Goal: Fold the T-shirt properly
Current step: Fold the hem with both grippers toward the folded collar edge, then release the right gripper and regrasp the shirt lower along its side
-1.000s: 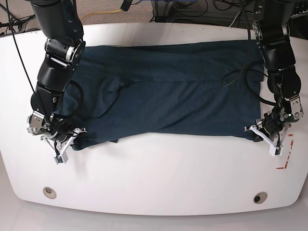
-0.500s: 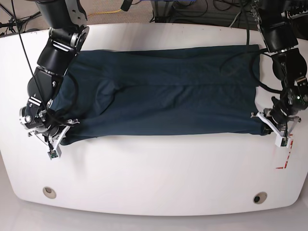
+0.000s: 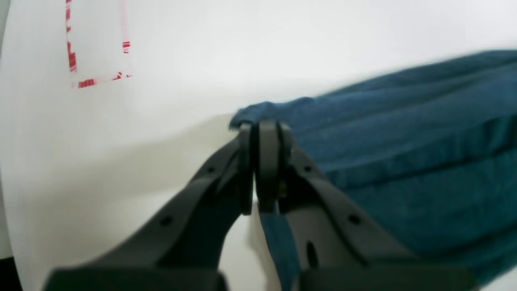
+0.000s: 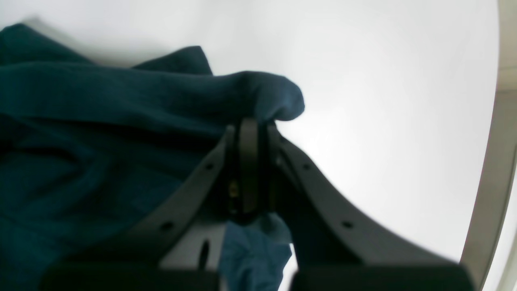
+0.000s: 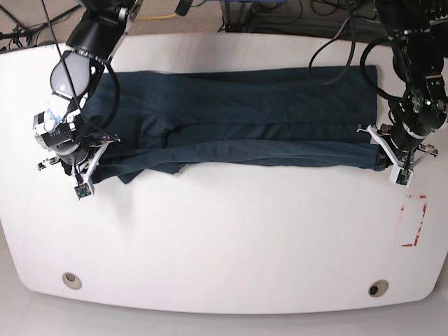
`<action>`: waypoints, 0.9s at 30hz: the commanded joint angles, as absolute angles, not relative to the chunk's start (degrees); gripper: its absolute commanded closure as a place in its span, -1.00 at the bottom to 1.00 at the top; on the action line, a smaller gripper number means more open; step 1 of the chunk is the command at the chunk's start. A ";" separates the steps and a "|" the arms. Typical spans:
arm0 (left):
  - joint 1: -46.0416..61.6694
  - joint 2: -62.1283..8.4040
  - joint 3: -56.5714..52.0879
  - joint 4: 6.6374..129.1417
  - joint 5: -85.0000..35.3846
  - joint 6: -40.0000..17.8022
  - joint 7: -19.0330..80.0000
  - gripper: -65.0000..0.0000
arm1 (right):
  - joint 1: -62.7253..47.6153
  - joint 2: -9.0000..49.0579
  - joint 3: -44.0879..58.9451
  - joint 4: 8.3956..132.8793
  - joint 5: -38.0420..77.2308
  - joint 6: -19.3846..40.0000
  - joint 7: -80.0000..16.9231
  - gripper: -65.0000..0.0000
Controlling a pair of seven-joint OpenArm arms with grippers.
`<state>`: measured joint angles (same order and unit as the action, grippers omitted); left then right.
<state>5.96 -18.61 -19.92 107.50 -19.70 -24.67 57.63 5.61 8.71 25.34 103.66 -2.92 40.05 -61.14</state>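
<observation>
A rounded white tabletop (image 5: 231, 238) with two small round fittings (image 5: 379, 288) near its front edge and a red dashed rectangular marking (image 5: 413, 220) at one side was shown; cables (image 5: 150, 21) lay on the floor behind. The dark navy-teal cotton T-shirt (image 5: 238, 119) was spread on the far half, its long axis running across the table from side to side. Its front corners were pinched by the left gripper (image 3: 258, 129) and the right gripper (image 4: 248, 125), each clamped tight on cloth.
</observation>
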 commanded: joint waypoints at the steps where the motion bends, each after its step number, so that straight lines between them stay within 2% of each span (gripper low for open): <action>1: 7.87 -19.47 -22.81 109.41 -19.74 -24.57 57.27 1.00 | 4.88 8.66 27.21 105.80 -2.68 40.00 -60.26 1.00; 4: 9.63 -18.24 -25.01 109.41 -19.74 -25.27 57.27 1.00 | 3.38 8.48 29.58 105.80 -2.68 40.00 -60.26 1.00; 10: 14.29 -17.45 -29.49 109.41 -19.38 -32.22 57.27 1.00 | 0.40 8.48 31.43 105.63 -2.68 40.00 -60.26 1.00; 13: 16.13 -17.45 -29.58 109.49 -19.38 -32.84 57.36 1.00 | -0.48 8.48 31.43 105.63 -2.68 40.00 -60.35 0.95; 16: 18.51 -17.45 -29.67 109.67 -19.56 -32.84 57.36 1.00 | -1.80 8.48 31.43 105.63 -2.68 40.00 -60.35 0.66; 20: 19.12 -17.54 -29.41 109.41 -19.38 -32.92 57.45 1.00 | -2.07 8.40 31.69 105.89 -2.68 40.00 -60.35 0.00; 23: 19.65 -17.63 -29.41 109.58 -19.38 -32.92 59.82 0.83 | -3.03 7.43 33.19 107.21 -2.68 40.00 -60.53 -0.39; 25: 19.47 -17.71 -29.58 109.58 -19.38 -32.92 61.49 0.70 | -3.30 6.20 35.91 109.23 -2.68 40.00 -60.53 -0.49; 27: 19.38 -17.80 -29.58 109.58 -19.38 -32.92 63.08 0.56 | -3.30 4.70 38.73 111.43 -2.68 40.00 -60.53 -0.49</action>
<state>19.64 -16.82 -29.10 108.51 -19.14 -32.88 62.89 -3.86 4.82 37.10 108.73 -2.63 40.14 -61.06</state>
